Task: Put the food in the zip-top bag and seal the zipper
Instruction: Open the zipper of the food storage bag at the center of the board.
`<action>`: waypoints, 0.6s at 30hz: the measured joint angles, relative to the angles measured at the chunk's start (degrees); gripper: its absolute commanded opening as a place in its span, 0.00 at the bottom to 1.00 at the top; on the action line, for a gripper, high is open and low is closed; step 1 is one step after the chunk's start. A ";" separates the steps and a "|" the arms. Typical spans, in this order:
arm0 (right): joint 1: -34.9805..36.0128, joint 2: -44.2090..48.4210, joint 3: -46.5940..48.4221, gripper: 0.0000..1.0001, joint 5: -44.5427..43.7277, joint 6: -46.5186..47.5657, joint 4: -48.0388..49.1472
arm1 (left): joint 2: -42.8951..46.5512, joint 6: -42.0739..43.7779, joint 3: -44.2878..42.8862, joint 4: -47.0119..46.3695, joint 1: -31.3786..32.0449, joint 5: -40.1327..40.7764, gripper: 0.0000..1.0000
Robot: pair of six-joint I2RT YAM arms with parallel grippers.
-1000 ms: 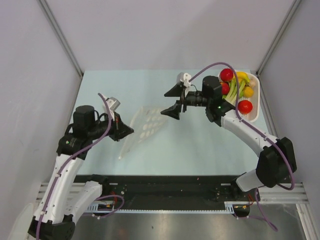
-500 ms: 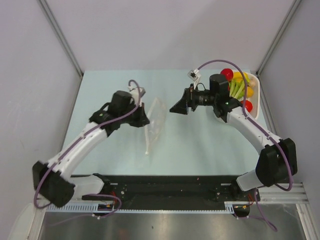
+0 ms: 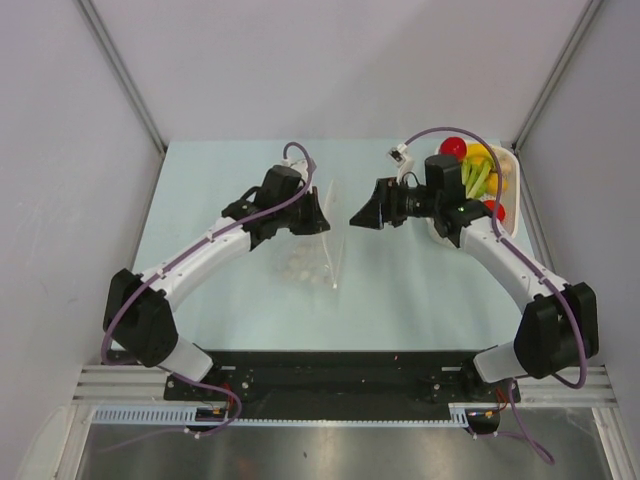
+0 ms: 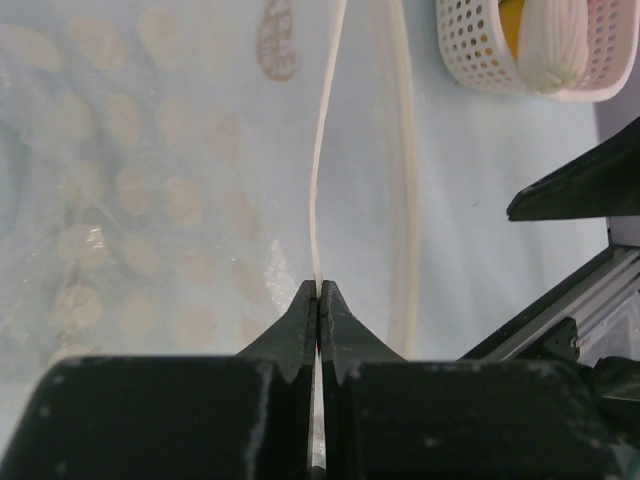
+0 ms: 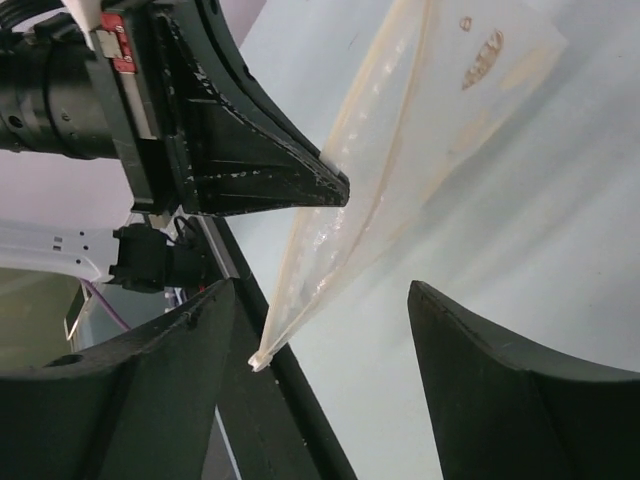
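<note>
crinkly, glossy clear plastic zip-top bag (image 4: 150, 200); scuffed matt black fingers (image 4: 290, 340); white perforated plastic basket (image 4: 470, 50); smooth matt bench (image 4: 480, 200).

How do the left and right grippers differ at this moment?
The left gripper is shut, pinching the zip-top bag by one edge; the right gripper is open and holds nothing. The left gripper touches the bag, while the right gripper stands apart from it. Both face each other across the bag, above the table.
</note>
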State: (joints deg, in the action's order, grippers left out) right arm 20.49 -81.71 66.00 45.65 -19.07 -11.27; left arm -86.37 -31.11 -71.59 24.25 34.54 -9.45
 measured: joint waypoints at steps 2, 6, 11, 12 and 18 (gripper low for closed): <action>0.02 -0.52 -0.11 0.65 -0.81 -0.22 0.04 | 0.00 -0.85 0.00 -0.85 0.00 0.33 0.00; 0.07 -3.63 -0.11 0.65 -1.81 -1.29 1.79 | 0.00 -1.51 0.00 -2.01 0.00 0.35 0.00; 2.10 -8.66 -0.11 0.62 -3.85 -2.38 4.68 | -0.07 -1.90 0.00 -2.99 -0.02 -0.07 0.00; 3.08 -9.22 -0.09 0.57 -4.31 -2.34 4.83 | -0.15 -1.92 0.00 -3.23 -0.04 -0.33 0.00; 6.49 -11.58 0.90 0.00 -7.10 0.04 4.46 | -1.20 -1.92 0.00 -5.20 -1.27 -3.63 0.00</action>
State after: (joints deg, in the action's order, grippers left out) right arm 26.98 -93.30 66.89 38.54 -19.03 -6.81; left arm -87.57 -33.04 -71.59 19.05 33.28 -13.08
